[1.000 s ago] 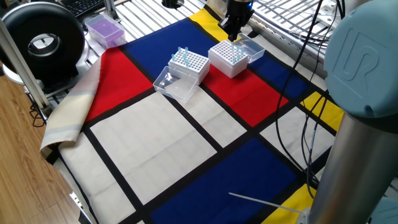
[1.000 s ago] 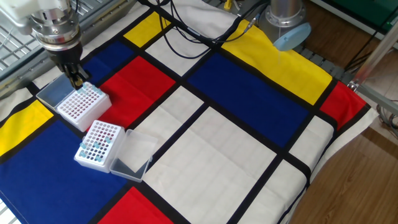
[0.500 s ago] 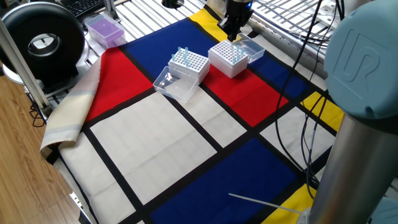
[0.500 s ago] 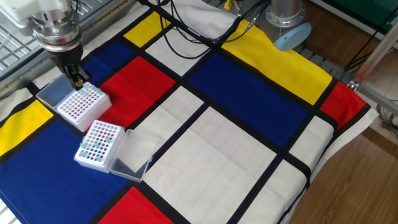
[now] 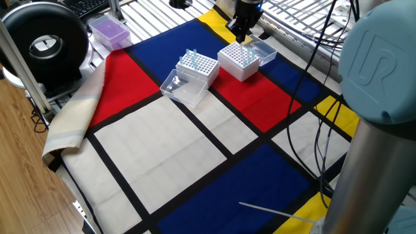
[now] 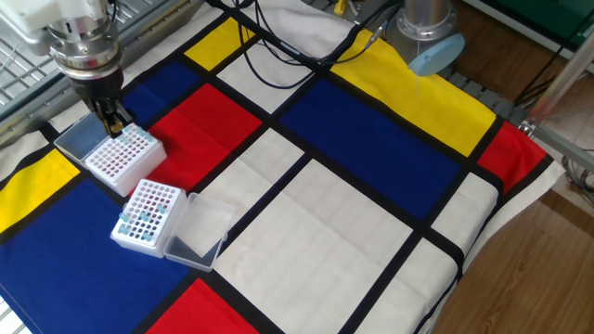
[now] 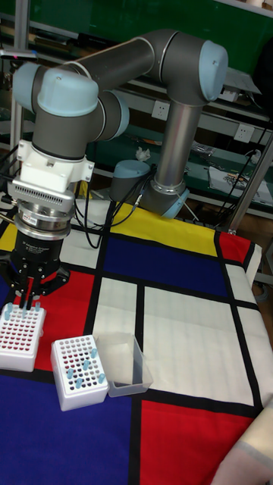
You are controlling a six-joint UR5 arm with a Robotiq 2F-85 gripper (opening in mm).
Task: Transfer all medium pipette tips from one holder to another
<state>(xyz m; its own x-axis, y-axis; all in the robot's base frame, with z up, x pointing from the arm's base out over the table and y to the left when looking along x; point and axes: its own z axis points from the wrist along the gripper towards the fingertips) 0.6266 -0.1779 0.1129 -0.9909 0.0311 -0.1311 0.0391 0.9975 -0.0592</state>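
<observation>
Two white perforated holders stand on the coloured cloth. The nearer holder (image 5: 197, 67) (image 6: 148, 211) (image 7: 80, 371) carries several pale-blue medium pipette tips (image 7: 82, 364) (image 6: 130, 223) (image 5: 190, 54). The farther holder (image 5: 238, 60) (image 6: 123, 158) (image 7: 19, 336) has a few tips (image 5: 243, 49) (image 7: 9, 311) along its back edge. My gripper (image 5: 240, 36) (image 6: 116, 125) (image 7: 29, 303) points straight down just above that back edge. Its fingertips are close together, and the frames are too small to show whether a tip sits between them.
Each holder has its clear lid folded open beside it (image 5: 179, 88) (image 6: 195, 237) (image 5: 263, 47). A purple tip box (image 5: 109, 30) and a round black device (image 5: 45, 45) sit at the cloth's far left. Wire racks and cables (image 5: 325, 39) lie behind the gripper.
The gripper has stayed just above the farther holder's back edge. The holders and tips have not moved.
</observation>
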